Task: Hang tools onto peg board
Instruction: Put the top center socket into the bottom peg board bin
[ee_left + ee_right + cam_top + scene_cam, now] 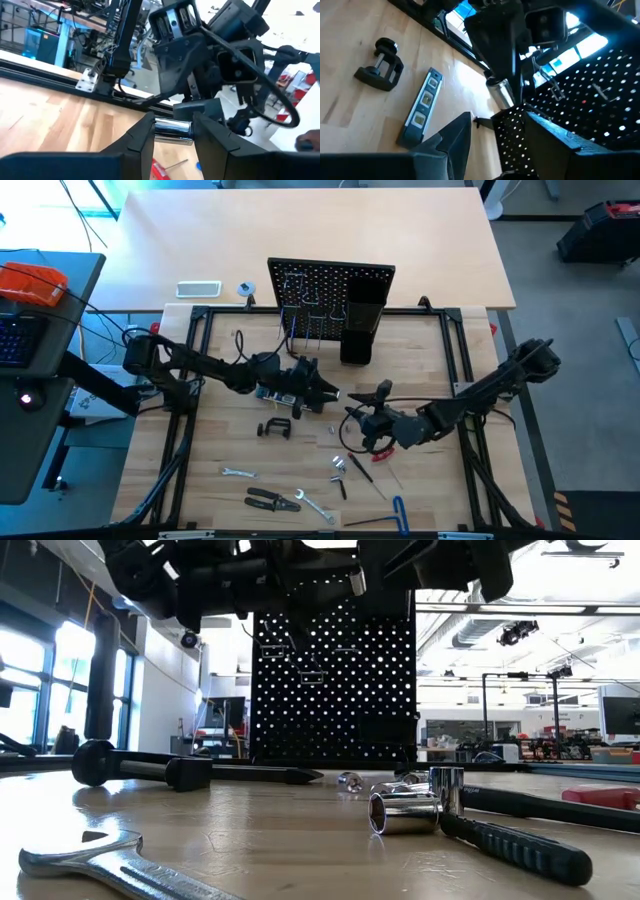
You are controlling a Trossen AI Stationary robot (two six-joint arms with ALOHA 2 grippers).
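though gripped, socket (pixel 173 131) half hidden

Bright window glare; the near wrench (pixel 95 865) looks perhaps blurred.

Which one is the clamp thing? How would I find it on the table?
Start at the black peg board standing at the far edge of the wooden table. Come toward the near edge, past the left gripper. The C-clamp lies just beyond, alone on bare wood. It is chunky, black and C-shaped with a screw, unlike the flat silver wrenches farther on.
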